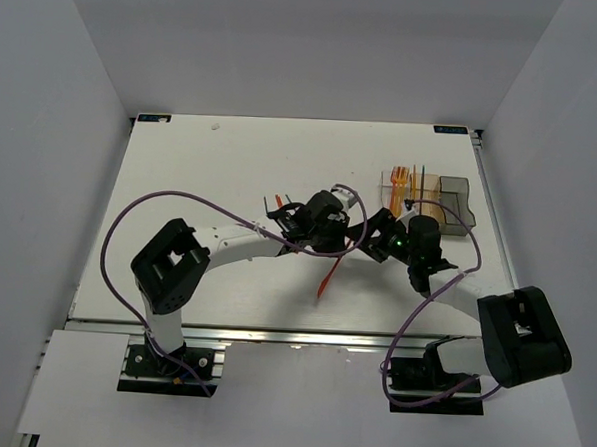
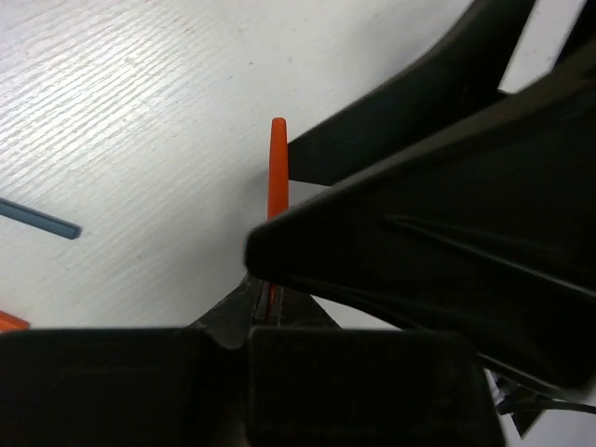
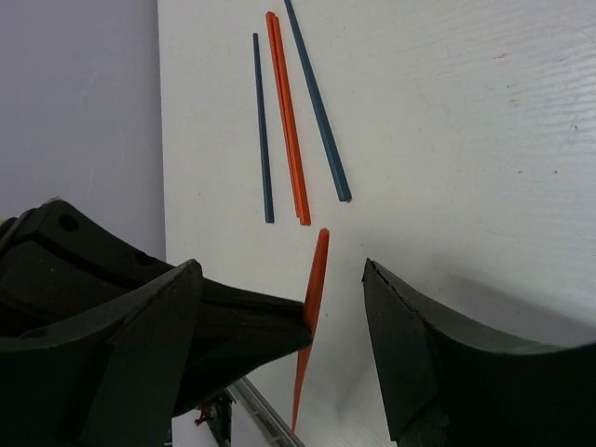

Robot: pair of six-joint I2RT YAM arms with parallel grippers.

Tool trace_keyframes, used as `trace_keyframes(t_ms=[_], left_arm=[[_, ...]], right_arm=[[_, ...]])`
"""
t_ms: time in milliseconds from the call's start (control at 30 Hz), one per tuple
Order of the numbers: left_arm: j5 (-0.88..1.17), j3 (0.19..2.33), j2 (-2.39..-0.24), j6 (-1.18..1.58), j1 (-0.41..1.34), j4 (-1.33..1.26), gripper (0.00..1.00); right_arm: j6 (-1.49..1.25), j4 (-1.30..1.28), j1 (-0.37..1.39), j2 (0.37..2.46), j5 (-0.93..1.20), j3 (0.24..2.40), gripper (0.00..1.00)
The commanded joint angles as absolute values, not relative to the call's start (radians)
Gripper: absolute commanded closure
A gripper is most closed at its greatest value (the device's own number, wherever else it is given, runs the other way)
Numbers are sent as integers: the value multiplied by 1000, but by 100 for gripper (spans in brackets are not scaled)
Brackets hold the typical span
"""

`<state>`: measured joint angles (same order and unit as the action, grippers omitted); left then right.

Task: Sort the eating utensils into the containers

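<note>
My left gripper [image 1: 337,244] [image 2: 268,303] is shut on a thin orange utensil [image 2: 277,177], which sticks out past its jaws. The utensil also shows in the top view [image 1: 328,280] and in the right wrist view [image 3: 312,298]. My right gripper [image 1: 358,235] [image 3: 335,317] is open around that utensil, and neither of its fingers touches it. The three joined containers [image 1: 454,210] stand at the back right. Several orange, red and blue utensils [image 1: 406,181] stand in them.
Two dark blue sticks [image 3: 264,130] [image 3: 317,102] and an orange stick [image 3: 287,112] lie side by side on the white table [image 1: 201,168] behind the grippers. They also show in the top view [image 1: 277,202]. The table's near rail [image 1: 273,334] runs below the two arms.
</note>
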<state>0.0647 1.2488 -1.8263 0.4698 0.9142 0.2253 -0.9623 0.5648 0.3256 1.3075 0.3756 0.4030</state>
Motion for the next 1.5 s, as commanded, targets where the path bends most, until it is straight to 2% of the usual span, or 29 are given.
trace_keyframes(t_ms=[0,233,300,367,433,500,533,567,600,633,700,733,833,867,967,1033,1267,1467], left_arm=[[118,1243,-1753,483,923,178,100],[107,1233,-1730,491,923,149,100],[100,1243,-1733,497,925,149,100],[84,1252,-1738,502,923,150,100],[81,1261,-1741,503,923,152,100],[78,1276,-1746,508,923,156,100],[69,1282,-1746,509,923,170,100],[61,1292,-1746,512,925,185,91],[31,1314,-1740,517,923,205,73],[11,1327,-1733,523,923,257,38],[-64,1345,-1692,528,923,308,21],[-134,1350,-1669,529,923,375,2],[-289,1335,-1542,534,923,519,2],[-328,1327,-1505,531,923,558,2],[-408,1253,-1355,488,923,658,2],[-416,1176,-1258,465,923,696,2],[-480,958,-1074,402,922,681,2],[-485,897,-1068,396,922,641,2]], right_arm=[[-963,643,342,1330,362,449,26],[-977,649,360,1345,348,437,45],[-986,666,364,1339,353,425,59],[-994,680,365,1330,356,414,67],[-989,680,365,1313,350,413,89],[-982,666,364,1287,316,414,100],[-965,652,365,1276,299,417,100],[-950,614,362,1269,284,425,100],[-927,574,356,1255,269,460,100],[-870,533,339,1252,230,488,100],[-809,451,309,1253,215,565,100],[-769,425,289,1259,207,602,100],[-483,255,201,1317,164,828,100],[-309,209,189,1371,160,894,100],[-70,28,149,1503,92,1153,100],[-13,-50,111,1560,58,1303,100],[140,-78,41,1752,-18,1500,100],[173,-77,21,1836,-28,1523,100]])
